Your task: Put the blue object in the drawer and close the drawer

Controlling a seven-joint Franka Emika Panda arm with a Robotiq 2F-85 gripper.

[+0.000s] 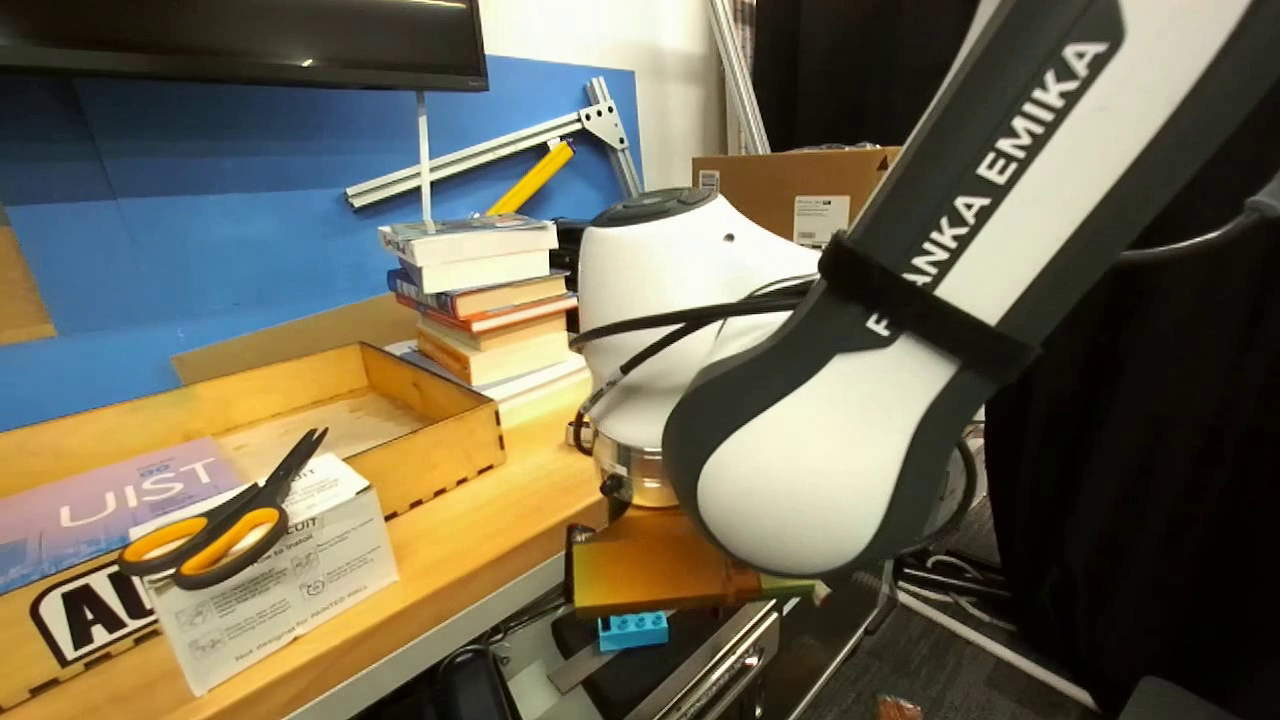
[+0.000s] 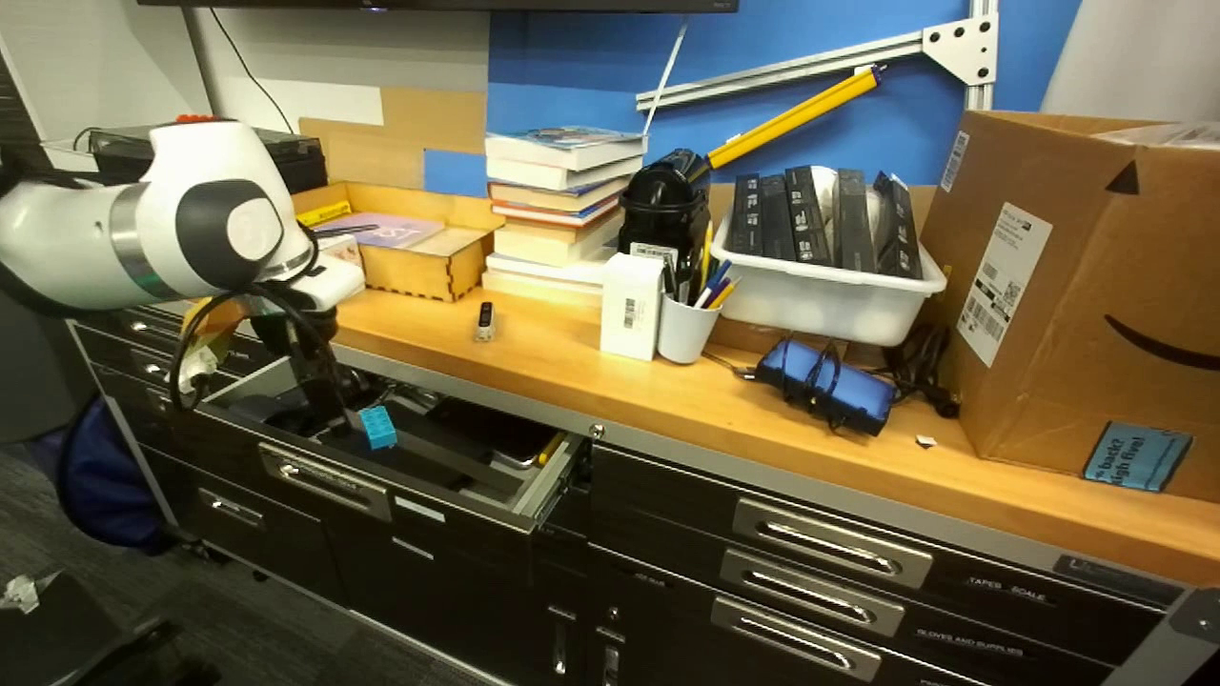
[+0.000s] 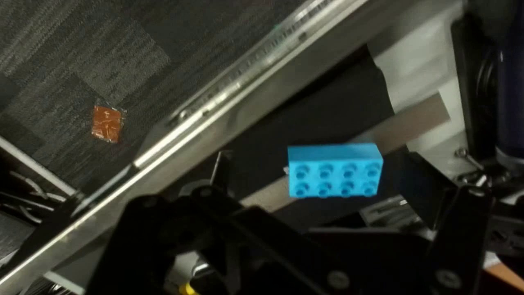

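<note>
The blue object, a small light-blue studded block, shows between the gripper's fingers in the wrist view, with a gap to each finger. It also shows in both exterior views, over the drawer's inside. I cannot tell whether it rests on something or is in the air. The drawer is pulled open; its front edge shows in the wrist view and in an exterior view. My gripper is open and points down into the drawer. The arm hides most of it in an exterior view.
The wooden tabletop overhangs behind the drawer. Dark flat items lie in the drawer. On the top are a wooden tray, books, a white bin and a cardboard box. Scissors lie on a white box.
</note>
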